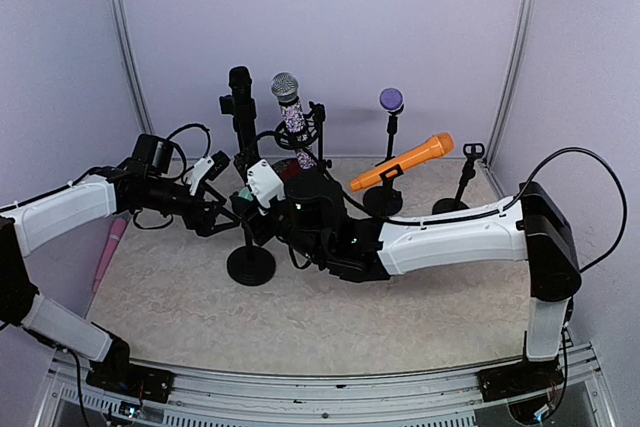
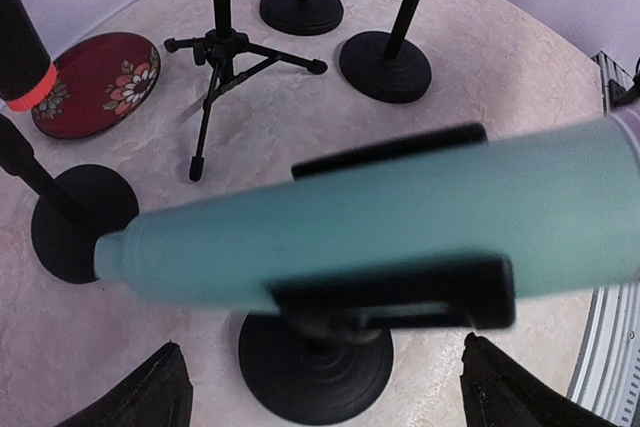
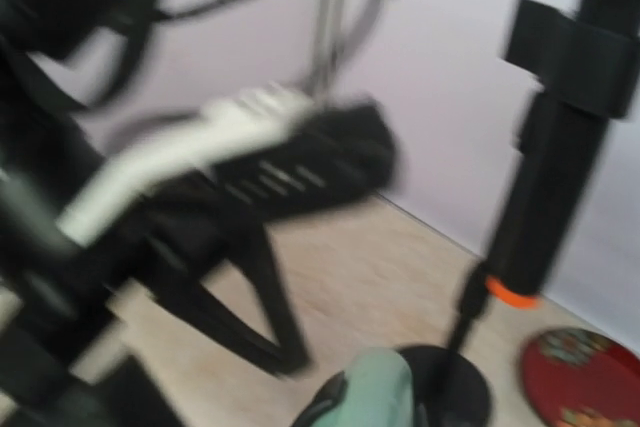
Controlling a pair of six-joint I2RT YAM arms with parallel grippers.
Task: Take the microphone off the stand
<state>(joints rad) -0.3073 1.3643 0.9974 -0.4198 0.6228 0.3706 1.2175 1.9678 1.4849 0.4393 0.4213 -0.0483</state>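
A teal microphone (image 2: pixel 380 217) lies across the left wrist view, held in the black clip (image 2: pixel 400 292) of a stand with a round black base (image 2: pixel 315 367). In the top view it (image 1: pixel 244 197) sits between both grippers, above the stand base (image 1: pixel 251 265). My left gripper (image 2: pixel 320 397) is open, its fingers (image 2: pixel 140 392) on either side of the stand pole below the clip; it also shows in the top view (image 1: pixel 222 209). My right gripper (image 1: pixel 268 192) is at the microphone's head end. The blurred right wrist view shows the teal body (image 3: pixel 375 392) at the bottom, and the fingers are hidden.
Other stands hold a black microphone (image 1: pixel 240 97), a sparkly one on a tripod (image 1: pixel 290 107), a purple one (image 1: pixel 391 100) and an orange one (image 1: pixel 403 162). An empty stand (image 1: pixel 465 177) stands at the back right. A red plate (image 2: pixel 95 82) and a pink object (image 1: pixel 108 252) lie nearby.
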